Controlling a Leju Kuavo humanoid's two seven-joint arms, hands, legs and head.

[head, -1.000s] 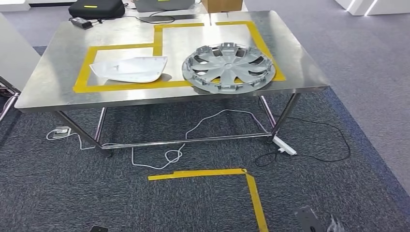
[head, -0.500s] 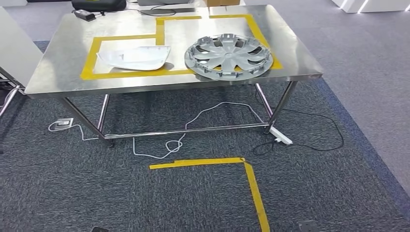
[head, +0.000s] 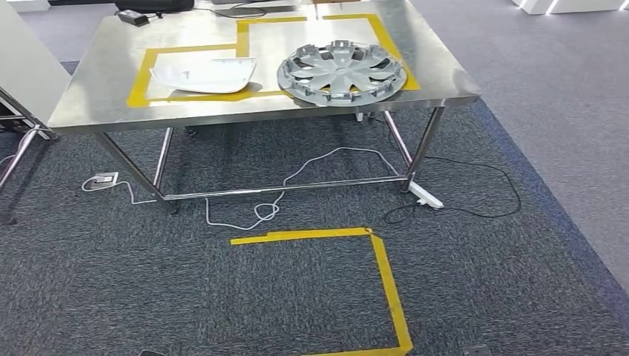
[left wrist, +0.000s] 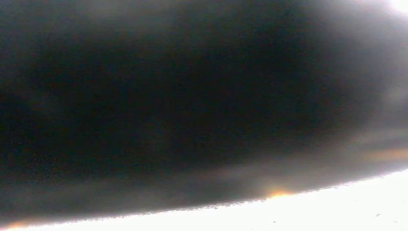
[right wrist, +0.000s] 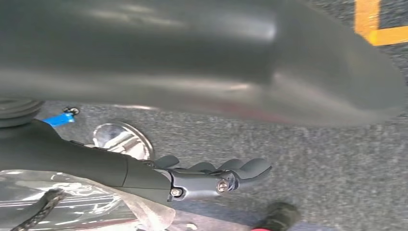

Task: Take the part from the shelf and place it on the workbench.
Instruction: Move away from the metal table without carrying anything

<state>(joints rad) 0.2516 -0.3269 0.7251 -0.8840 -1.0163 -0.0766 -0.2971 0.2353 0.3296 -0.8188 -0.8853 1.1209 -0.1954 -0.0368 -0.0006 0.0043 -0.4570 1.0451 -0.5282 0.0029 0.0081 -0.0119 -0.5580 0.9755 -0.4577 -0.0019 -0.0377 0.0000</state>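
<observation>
Now the right robot hand (right wrist: 211, 178) hangs low over the grey carpet (right wrist: 312, 159), its dark fingers (right wrist: 243, 168) stretched out nearly straight and a little apart, with nothing between them. About the left robot hand I cannot tell; its wrist picture is dark and blurred. Well away from the right robot hand, ahead of the robot, stands the steel tabletop (head: 445, 81) marked with yellow tape. On it lies the silver wheel cover (head: 341, 72), flat, at the right side and reaching over the tape line. Beside it, apart from it, a white curved part (head: 204, 74) lies inside the left tape frame. On the floor before the table, yellow tape (head: 389, 282) makes a corner, and white cables (head: 259, 215) run under the table.
</observation>
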